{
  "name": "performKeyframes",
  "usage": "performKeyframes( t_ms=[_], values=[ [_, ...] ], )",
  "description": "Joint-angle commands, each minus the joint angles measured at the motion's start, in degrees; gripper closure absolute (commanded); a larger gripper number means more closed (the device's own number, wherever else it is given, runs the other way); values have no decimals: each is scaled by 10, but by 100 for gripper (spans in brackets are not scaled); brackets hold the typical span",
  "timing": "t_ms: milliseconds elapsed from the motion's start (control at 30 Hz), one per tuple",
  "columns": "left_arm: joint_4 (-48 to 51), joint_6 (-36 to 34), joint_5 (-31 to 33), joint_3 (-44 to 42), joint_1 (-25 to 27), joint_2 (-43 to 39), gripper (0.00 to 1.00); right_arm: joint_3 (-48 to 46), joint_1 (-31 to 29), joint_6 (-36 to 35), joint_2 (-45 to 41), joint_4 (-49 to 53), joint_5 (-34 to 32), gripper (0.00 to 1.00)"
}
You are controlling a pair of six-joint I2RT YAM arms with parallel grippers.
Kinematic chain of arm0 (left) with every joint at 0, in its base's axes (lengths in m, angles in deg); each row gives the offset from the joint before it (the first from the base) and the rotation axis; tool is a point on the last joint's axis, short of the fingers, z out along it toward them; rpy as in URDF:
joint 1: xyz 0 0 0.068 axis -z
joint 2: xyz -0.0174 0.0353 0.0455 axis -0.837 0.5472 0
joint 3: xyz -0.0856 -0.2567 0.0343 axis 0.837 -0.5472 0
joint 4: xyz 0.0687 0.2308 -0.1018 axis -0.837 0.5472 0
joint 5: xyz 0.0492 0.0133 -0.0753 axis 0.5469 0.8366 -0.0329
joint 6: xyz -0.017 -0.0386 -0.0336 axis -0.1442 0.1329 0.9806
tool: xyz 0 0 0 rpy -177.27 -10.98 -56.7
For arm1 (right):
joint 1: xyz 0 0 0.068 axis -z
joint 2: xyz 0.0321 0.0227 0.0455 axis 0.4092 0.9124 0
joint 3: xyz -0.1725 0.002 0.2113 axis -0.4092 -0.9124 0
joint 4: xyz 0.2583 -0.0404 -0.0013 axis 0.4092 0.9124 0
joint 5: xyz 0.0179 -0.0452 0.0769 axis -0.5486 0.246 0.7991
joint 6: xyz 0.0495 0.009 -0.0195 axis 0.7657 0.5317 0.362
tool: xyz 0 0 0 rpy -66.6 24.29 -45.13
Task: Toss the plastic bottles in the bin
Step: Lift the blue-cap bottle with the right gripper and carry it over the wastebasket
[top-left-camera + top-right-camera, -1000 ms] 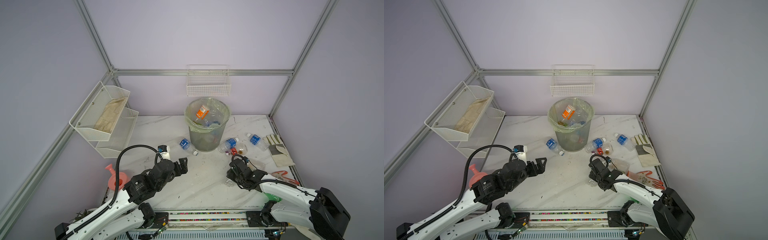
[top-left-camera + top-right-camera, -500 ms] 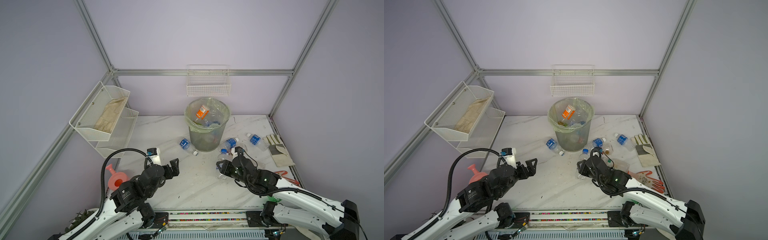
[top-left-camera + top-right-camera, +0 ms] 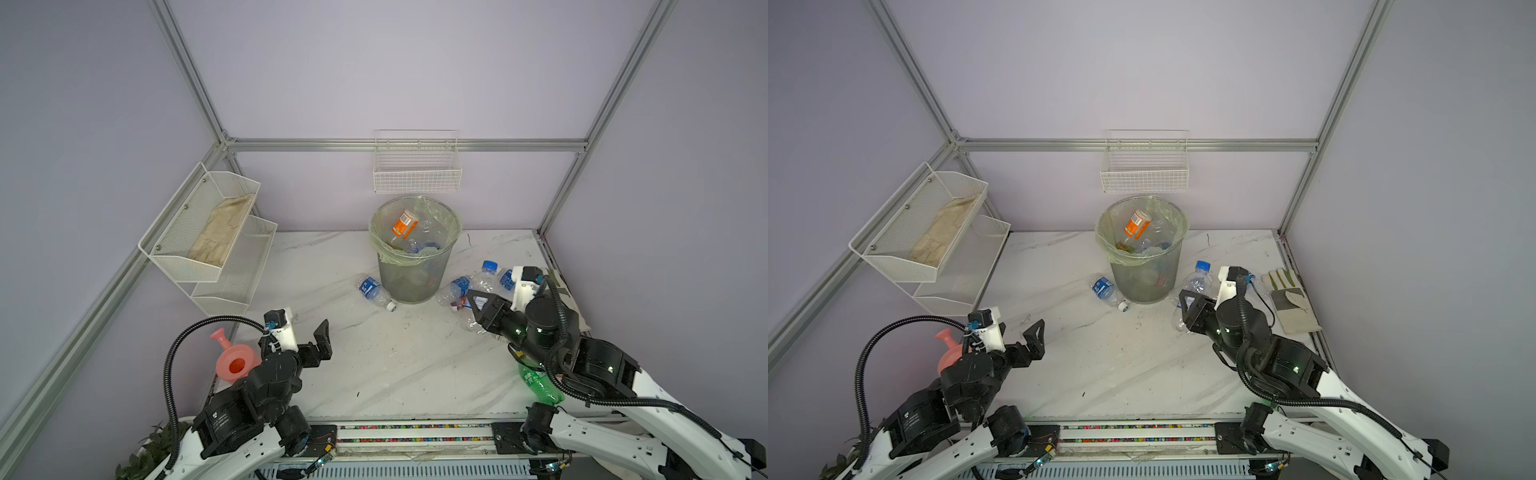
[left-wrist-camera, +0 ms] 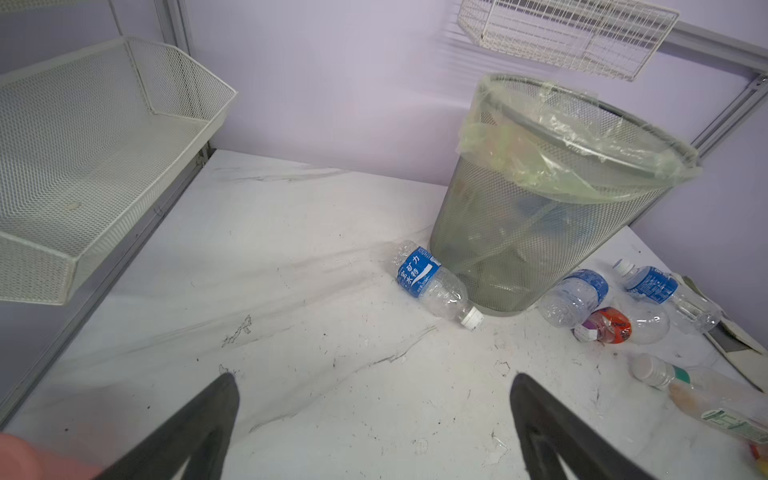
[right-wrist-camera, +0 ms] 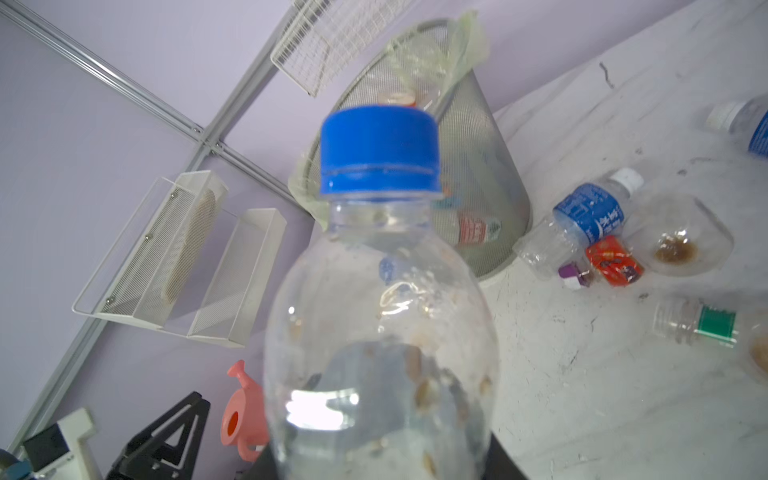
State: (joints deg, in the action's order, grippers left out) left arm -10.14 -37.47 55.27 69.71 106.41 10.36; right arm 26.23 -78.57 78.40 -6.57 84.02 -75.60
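Several bottles [image 3: 403, 222] lay in the bin [image 3: 409, 282], others beside it; the right gripper [image 3: 1185, 311] clasped a blue-capped bottle [image 5: 382, 311], the left gripper [image 4: 372, 378] gaped empty.

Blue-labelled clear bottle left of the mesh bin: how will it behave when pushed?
Likely light: the blue-labelled clear plastic bottle looks empty. Lying sideways on the smooth tabletop, it may roll. Its thin crinkled walls would probably dent.
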Motion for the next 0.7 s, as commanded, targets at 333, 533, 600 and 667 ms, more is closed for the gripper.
performKeyframes(
  t_ms=[333, 533, 600, 667],
  values=[
    [12, -86, -26, 9, 6, -53, 0, 242, -3, -267, 166, -61, -124, 100],
    [0, -91, -60, -14, 7, -75, 0, 253, -3, -341, 186, -143, -123, 100],
    [0, -90, -62, -15, 7, -75, 0, 252, -3, -352, 189, -165, -124, 100],
    [0, -90, -65, -15, 7, -74, 0, 257, -3, -364, 198, -181, -122, 100]
  ],
)
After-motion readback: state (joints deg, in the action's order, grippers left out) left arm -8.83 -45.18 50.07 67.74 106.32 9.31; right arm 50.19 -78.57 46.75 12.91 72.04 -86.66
